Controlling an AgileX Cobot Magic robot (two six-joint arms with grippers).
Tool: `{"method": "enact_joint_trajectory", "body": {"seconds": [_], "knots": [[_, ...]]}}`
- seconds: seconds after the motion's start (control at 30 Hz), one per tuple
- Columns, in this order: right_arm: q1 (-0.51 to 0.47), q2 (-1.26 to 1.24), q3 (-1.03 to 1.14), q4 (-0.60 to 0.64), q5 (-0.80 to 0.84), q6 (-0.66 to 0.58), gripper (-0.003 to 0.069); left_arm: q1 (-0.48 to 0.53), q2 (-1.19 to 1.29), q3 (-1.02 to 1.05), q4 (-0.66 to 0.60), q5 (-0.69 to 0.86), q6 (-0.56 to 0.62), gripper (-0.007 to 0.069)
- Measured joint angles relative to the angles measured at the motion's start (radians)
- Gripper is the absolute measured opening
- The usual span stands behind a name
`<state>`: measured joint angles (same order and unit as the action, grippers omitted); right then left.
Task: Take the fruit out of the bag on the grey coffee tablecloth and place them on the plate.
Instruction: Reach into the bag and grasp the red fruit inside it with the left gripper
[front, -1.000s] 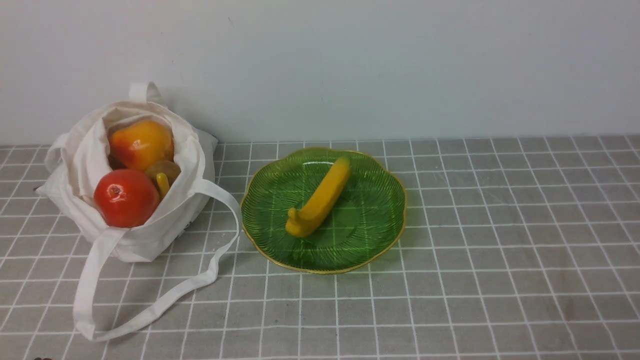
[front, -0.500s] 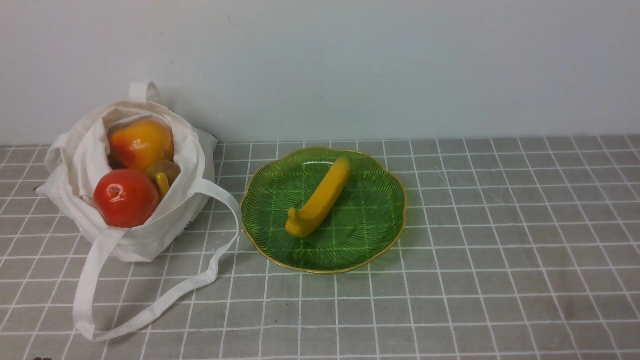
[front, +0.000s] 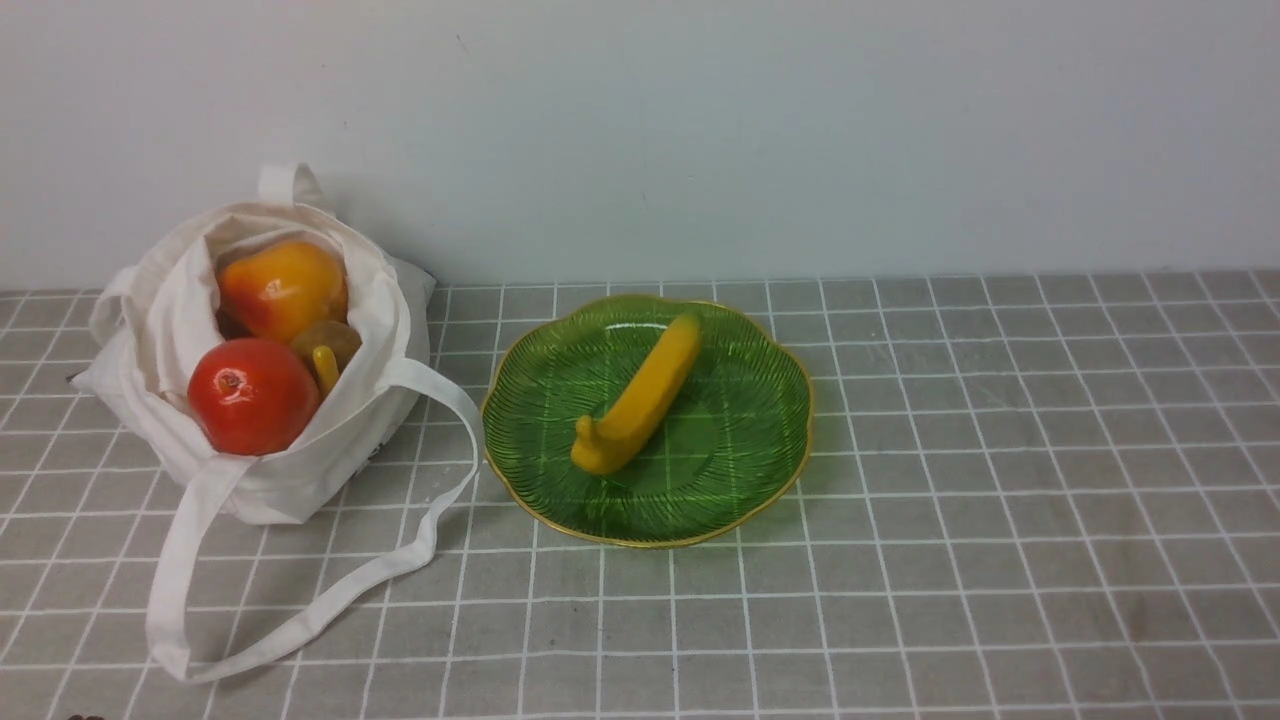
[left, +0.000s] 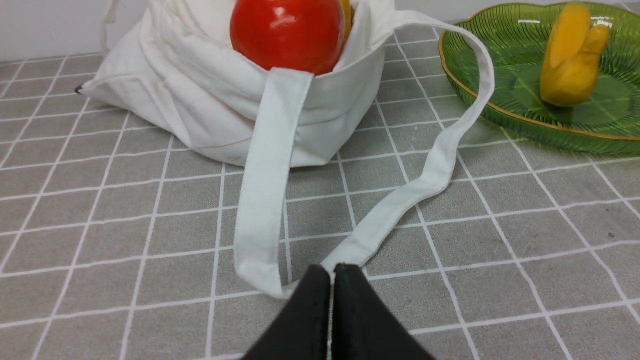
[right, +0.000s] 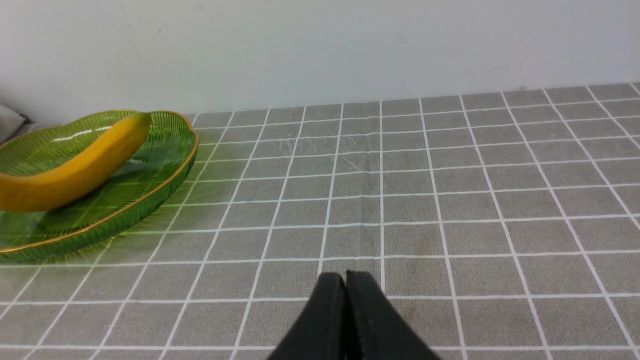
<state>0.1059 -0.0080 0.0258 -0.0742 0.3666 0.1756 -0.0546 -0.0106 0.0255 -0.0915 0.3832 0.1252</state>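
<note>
Black left end effector (left: 331, 272) is seen clenched on nothing, held low over the grey coffee tablecloth (left: 500, 250), tips just by the strap (left: 265, 200) of the bag (left: 200, 100). Right end effector (right: 345, 280) is likewise clenched and empty, held low, apart from the plate (right: 165, 185). One banana (front: 640, 395) is laid on the plate. Apple (front: 252, 395), pear (front: 283, 288) and kiwi (front: 335, 338) are seen inside the bag.

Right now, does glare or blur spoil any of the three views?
Front view: even light and sharp, only small highlights on the glossy round red toy apple. Left wrist view: white glare patches on that apple. Right wrist view: bright streaks on the translucent green glass plate.
</note>
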Motion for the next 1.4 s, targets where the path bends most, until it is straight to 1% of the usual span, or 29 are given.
{"method": "enact_joint_trajectory", "body": {"seconds": [0.1, 0.17, 0.23, 0.3, 0.33, 0.4, 0.5, 0.57, 0.67, 0.7, 0.8, 0.87, 0.9, 0.93, 0.97, 1.0, 1.03, 1.07, 1.1, 1.13, 1.17, 1.2, 1.27, 1.3, 1.37, 1.4], "knots": [[0.000, 0.000, 0.000, 0.000, 0.000, 0.000, -0.0012, 0.000, 0.000, 0.000, -0.001, -0.004, -0.001, -0.0007], [0.000, 0.000, 0.000, 0.000, 0.000, 0.000, -0.0012, 0.000, 0.000, 0.002, -0.030, -0.038, -0.011, -0.0007], [0.000, 0.000, 0.000, 0.000, 0.000, 0.000, -0.0012, 0.000, 0.000, 0.003, -0.088, -0.087, -0.032, -0.0007], [0.000, 0.000, 0.000, 0.000, 0.000, 0.000, -0.0012, 0.000, 0.000, 0.003, -0.173, -0.133, -0.066, -0.0007], [0.000, 0.000, 0.000, 0.000, 0.000, 0.000, -0.0012, 0.000, 0.000, 0.003, -0.254, -0.177, -0.091, -0.0007], [0.000, 0.000, 0.000, 0.000, 0.000, 0.000, -0.0012, 0.000, 0.000, 0.003, -0.337, -0.223, -0.106, -0.0007], [0.000, 0.000, 0.000, 0.000, 0.000, 0.000, -0.0012, 0.000, 0.000, 0.003, -0.461, -0.333, -0.125, -0.0007], [0.000, 0.000, 0.000, 0.000, 0.000, 0.000, -0.0012, 0.000, 0.000, 0.003, -0.555, -0.507, -0.139, -0.0007], [0.000, 0.000, 0.000, 0.000, 0.000, 0.000, -0.0012, 0.000, 0.000, -0.023, -0.615, -0.676, -0.135, -0.0007], [0.000, 0.000, 0.000, 0.000, 0.000, 0.000, -0.0012, 0.000, 0.000, -0.055, -0.624, -0.683, -0.125, -0.0007], [0.000, 0.000, 0.000, 0.000, 0.000, 0.000, -0.0012, 0.000, 0.048, -0.201, -0.626, -0.616, -0.040, -0.0007], [0.000, 0.000, 0.000, 0.000, 0.000, 0.000, -0.0012, 0.000, 0.126, -0.300, -0.622, -0.519, 0.044, -0.0007], [0.000, 0.000, 0.000, 0.000, 0.000, 0.000, -0.0012, 0.000, 0.137, -0.310, -0.622, -0.506, 0.054, -0.0007], [0.000, 0.000, 0.000, 0.000, 0.000, 0.000, -0.0012, 0.000, 0.170, -0.342, -0.619, -0.469, 0.093, -0.0007], [0.000, 0.000, 0.000, 0.000, 0.000, 0.000, -0.0012, 0.001, 0.256, -0.421, -0.614, -0.362, 0.158, -0.0007], [0.000, 0.000, 0.000, 0.000, 0.000, 0.000, -0.0012, 0.001, 0.324, -0.467, -0.610, -0.290, 0.196, -0.0007], [0.000, 0.000, 0.000, 0.000, 0.000, 0.000, -0.0012, 0.001, 0.394, -0.503, -0.607, -0.234, 0.220, -0.0007], [0.000, 0.000, 0.000, 0.000, 0.000, 0.000, -0.0012, 0.001, 0.496, -0.565, -0.599, -0.134, 0.246, -0.0007], [0.000, 0.000, 0.000, 0.000, 0.000, 0.000, -0.0012, 0.001, 0.510, -0.574, -0.595, -0.120, 0.251, -0.0007], [0.000, 0.000, 0.000, 0.000, 0.000, 0.000, -0.0012, 0.001, 0.613, -0.644, -0.576, -0.011, 0.257, -0.0007], [0.000, 0.000, 0.000, 0.000, 0.000, 0.000, -0.0012, 0.001, 0.643, -0.644, -0.572, -0.011, 0.257, -0.0007], [0.000, 0.000, 0.000, 0.000, 0.000, 0.000, -0.0012, 0.001, 0.743, -0.713, -0.531, 0.084, 0.257, -0.0007], [0.000, 0.000, 0.000, 0.000, 0.000, 0.000, -0.0012, 0.001, 0.889, -0.808, -0.458, 0.192, 0.249, -0.0007], [0.000, 0.000, 0.000, 0.000, 0.000, 0.000, -0.0012, 0.001, 0.889, -0.808, -0.458, 0.192, 0.249, -0.0007], [0.000, 0.000, 0.000, 0.000, 0.000, 0.000, -0.0012, 0.020, 1.061, -0.931, -0.334, 0.317, 0.167, -0.0007], [0.000, 0.000, 0.000, 0.000, 0.000, 0.000, -0.0012, 0.031, 1.092, -0.955, -0.304, 0.349, 0.135, -0.0007]]}}
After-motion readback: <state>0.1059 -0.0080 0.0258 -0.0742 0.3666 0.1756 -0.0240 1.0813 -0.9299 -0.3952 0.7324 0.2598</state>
